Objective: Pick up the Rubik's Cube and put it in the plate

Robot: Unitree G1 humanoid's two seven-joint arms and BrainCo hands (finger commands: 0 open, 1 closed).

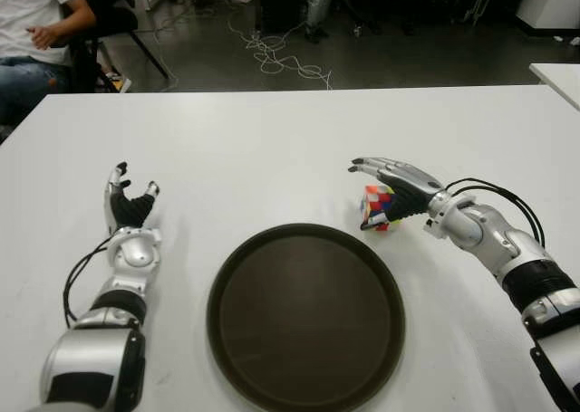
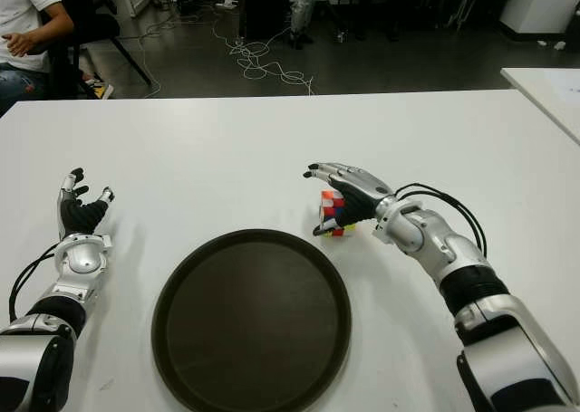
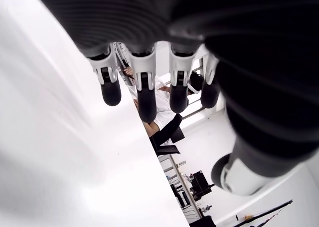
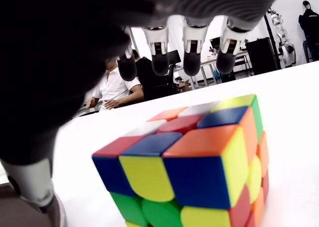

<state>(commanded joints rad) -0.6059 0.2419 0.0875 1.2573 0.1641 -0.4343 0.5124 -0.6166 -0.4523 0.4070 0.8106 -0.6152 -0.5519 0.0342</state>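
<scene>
The cube (image 1: 378,206) sits under the open right hand (image 1: 396,190), just beside the plate (image 1: 305,317), far from the open left hand (image 1: 129,207).

The Rubik's Cube (image 1: 378,207) sits scrambled, multicoloured, on the white tabletop (image 1: 272,149); just beside it lies the dark round plate (image 1: 305,317), holding nothing.

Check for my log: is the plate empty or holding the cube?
Empty: the plate is bare; the Rubik's Cube sits on the table beside it.
</scene>
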